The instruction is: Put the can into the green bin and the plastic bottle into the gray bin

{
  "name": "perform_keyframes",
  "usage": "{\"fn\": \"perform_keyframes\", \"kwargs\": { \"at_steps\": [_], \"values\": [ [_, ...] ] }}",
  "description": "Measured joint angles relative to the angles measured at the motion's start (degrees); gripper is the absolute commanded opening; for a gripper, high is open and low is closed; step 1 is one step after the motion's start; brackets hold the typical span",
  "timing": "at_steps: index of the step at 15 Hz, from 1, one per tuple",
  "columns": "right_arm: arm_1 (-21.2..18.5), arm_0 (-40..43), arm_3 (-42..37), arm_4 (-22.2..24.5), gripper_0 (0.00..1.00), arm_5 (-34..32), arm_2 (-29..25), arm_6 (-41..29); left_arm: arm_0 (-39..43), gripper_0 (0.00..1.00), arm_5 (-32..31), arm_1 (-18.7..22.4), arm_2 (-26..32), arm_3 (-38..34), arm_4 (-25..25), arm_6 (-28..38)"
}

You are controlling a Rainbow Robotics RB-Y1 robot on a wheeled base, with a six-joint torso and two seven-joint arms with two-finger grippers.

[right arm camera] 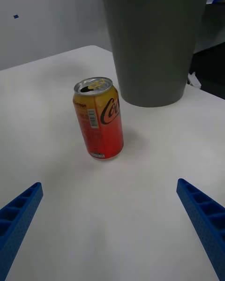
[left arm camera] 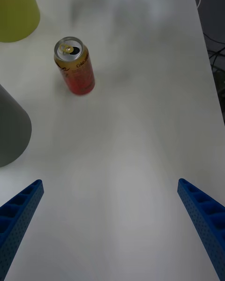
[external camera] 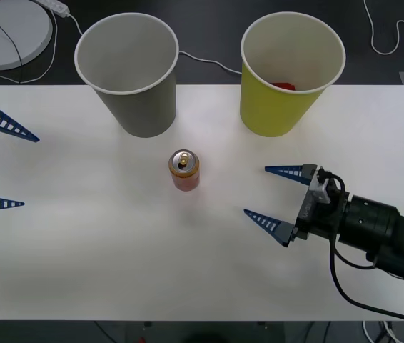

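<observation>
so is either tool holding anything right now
Nothing is held. The right tool is open, short of the upright can; the left tool is open at the table's left edge.

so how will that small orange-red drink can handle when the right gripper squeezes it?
The small orange-red drink can looks opened, so probably light and thin-walled, easy to dent. Standing upright and narrow, it may tip if the open right gripper nudges it, then roll.
</observation>
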Motion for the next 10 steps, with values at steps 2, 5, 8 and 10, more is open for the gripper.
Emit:
{"fn": "perform_keyframes", "kwargs": {
  "at_steps": [2,5,8,10],
  "values": [
    [0.27,-0.26,0.07,0.1,1.0,3.51,2.42,0.38,0.0,1.0,0.0,0.0,0.0,0.0,0.0,0.0],
    [1.03,-1.05,0.04,0.09,1.0,9.25,6.57,0.94,0.0,1.0,0.0,0.0,0.0,0.0,0.0,0.0],
    [1.92,-2.05,0.05,0.09,1.0,15.9,11.22,1.03,0.0,1.0,0.0,0.0,0.0,0.0,0.0,0.0],
    [2.26,-2.75,0.07,0.09,1.0,19.84,14.21,1.02,0.0,1.0,0.0,0.0,0.0,0.0,0.0,0.0]
  ]
}}
